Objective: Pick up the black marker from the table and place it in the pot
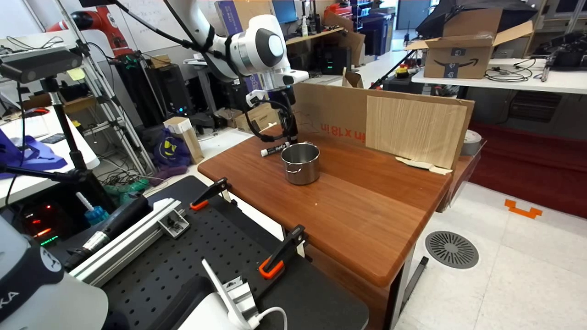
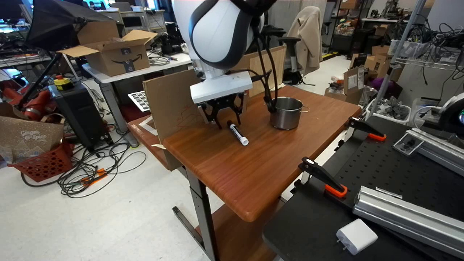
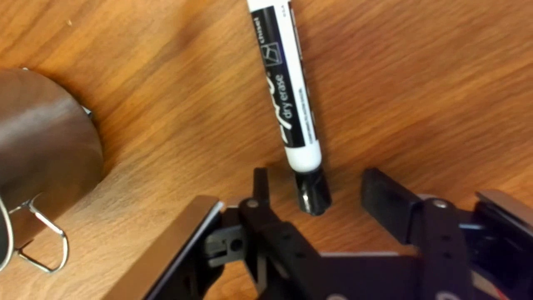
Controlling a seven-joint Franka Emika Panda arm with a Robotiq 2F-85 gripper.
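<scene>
My fingers (image 3: 261, 185) are spread apart at the bottom of the wrist view, and the black end of the marker (image 3: 290, 98) shows between them. The marker lies on the table (image 3: 437, 104) and runs up to the frame's top edge, which cuts it off. The pot (image 3: 46, 133) is at the left edge; in both exterior views it stands upright to the marker's right.

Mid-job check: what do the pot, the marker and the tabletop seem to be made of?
Pot: metal, probably stainless steel; silvery-gray wall with a soft sheen.
Marker: likely hard plastic, smooth; its black end shows a bright glint.
Tabletop: reddish-brown and smooth, with wood grain; solid wood, veneer or laminate, I can't tell which.
</scene>
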